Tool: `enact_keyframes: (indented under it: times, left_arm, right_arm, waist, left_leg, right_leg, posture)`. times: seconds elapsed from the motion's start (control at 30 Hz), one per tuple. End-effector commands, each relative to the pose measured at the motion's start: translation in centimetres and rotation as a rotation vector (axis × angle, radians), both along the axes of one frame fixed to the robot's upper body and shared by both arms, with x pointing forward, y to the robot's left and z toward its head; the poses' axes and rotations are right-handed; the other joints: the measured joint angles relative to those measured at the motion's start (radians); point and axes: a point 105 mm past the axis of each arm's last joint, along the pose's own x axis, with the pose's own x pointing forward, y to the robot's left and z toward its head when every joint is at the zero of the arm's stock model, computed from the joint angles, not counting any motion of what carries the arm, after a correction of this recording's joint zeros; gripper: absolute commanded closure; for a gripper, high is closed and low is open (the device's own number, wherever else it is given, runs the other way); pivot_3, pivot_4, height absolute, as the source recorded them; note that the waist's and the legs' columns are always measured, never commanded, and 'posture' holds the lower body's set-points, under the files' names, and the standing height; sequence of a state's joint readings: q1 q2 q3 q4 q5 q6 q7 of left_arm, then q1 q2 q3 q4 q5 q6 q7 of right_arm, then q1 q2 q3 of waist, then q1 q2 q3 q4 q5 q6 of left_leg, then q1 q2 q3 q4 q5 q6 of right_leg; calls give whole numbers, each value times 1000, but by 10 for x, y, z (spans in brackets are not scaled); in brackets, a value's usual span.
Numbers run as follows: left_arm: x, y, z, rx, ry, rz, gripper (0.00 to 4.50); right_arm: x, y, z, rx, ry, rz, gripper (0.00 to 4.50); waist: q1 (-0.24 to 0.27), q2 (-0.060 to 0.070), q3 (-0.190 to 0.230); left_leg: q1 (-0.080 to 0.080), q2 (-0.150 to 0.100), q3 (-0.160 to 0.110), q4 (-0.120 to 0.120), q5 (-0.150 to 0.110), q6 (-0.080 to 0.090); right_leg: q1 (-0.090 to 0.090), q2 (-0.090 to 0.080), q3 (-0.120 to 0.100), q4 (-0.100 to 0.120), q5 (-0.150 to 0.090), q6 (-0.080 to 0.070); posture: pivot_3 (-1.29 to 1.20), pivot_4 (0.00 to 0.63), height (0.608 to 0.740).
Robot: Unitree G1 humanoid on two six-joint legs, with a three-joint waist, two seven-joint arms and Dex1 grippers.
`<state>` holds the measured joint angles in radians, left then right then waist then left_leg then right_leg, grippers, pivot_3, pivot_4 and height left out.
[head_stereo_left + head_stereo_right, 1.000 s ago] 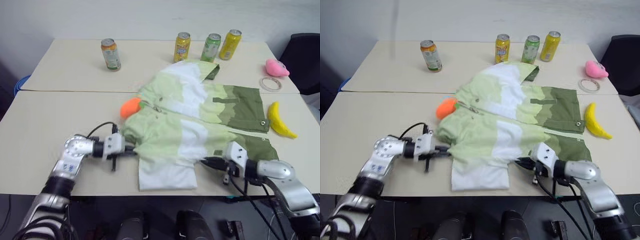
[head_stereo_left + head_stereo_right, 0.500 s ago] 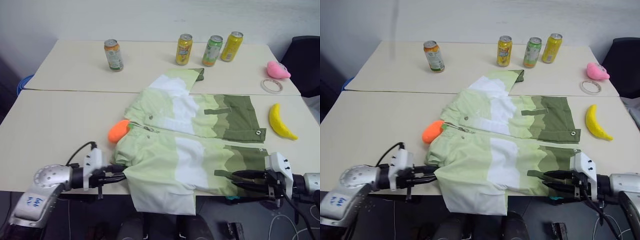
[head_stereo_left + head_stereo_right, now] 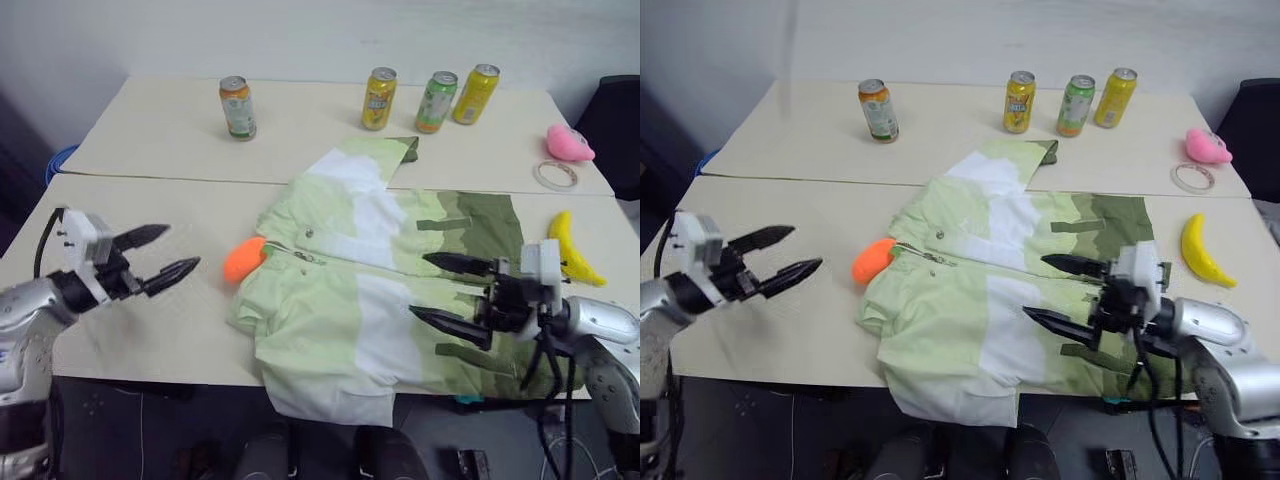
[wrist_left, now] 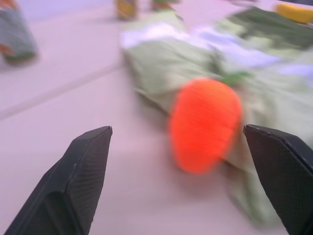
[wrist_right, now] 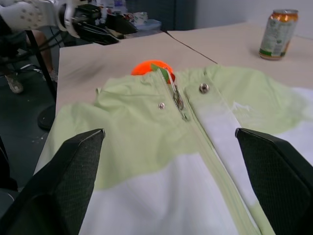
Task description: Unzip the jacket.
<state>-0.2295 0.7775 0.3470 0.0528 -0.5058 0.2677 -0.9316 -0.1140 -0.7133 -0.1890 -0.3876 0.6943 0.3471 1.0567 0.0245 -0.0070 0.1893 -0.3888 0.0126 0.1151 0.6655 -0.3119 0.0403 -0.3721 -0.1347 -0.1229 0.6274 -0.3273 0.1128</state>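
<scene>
The jacket (image 3: 1000,290) lies flat, its near edge hanging over the worktop's (image 3: 790,320) near edge. Both jaws are wide and hold nothing: the left gripper (image 3: 780,256) over bare worktop, the right gripper (image 3: 1058,292) above the jacket.

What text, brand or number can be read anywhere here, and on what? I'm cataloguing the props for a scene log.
None can be read.
Orange-topped can: label print too small to read.
Two yellow cans: print too small to read.
Green can: print too small to read.
Jacket: no lettering visible; the snaps and zipper pull show no readable marking.
Tape roll, banana, pink toy, orange toy: no text.
</scene>
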Motion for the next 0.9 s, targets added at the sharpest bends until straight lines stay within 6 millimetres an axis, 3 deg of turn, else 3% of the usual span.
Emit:
enact_keyframes:
  times: [0.03,0.33,0.6,0.77,0.83,0.9]
  left_arm:
    - [13,-21,-18,20,57,-112,32]
    - [42,-52,-30,-11,177,-316,32]
    - [24,-60,-38,-106,381,-461,2460]
    - [28,-57,-37,-143,359,-421,3926]
    - [32,-52,-13,-184,271,-396,4450]
    - [28,-49,33,-260,159,-421,4479]
  right_arm:
    - [1,6,3,-8,-15,20,0]
    - [11,10,6,10,-69,-9,0]
    - [8,-2,0,9,-69,-90,0]
    - [7,-4,-2,9,-68,-107,0]
    - [6,-6,-3,-4,-71,-116,0]
    - [6,-13,-2,-23,-78,-138,0]
  waist:
    - [0,0,0]
    - [-3,-3,-1]
    - [-5,-3,-1]
    - [-4,-3,-1]
    - [-4,-3,-1]
    - [-4,-3,0]
  left_leg:
    - [-1,0,2,0,-1,1]
    - [-4,1,5,6,-1,4]
    - [-4,1,5,7,-1,4]
    - [-4,1,4,8,-1,4]
    - [-4,1,4,8,-1,4]
    - [-5,2,3,9,-1,4]
  right_leg:
    - [-2,0,-1,0,0,0]
    - [-3,1,-3,0,1,2]
    - [-3,1,-3,1,1,2]
    - [-3,1,-2,1,1,2]
    - [-3,1,-2,1,1,2]
    - [-3,1,-2,1,1,2]
  posture:
    - [0,150,740]
    - [0,150,740]
    - [0,150,740]
    - [0,150,740]
    - [0,150,740]
    - [0,150,740]
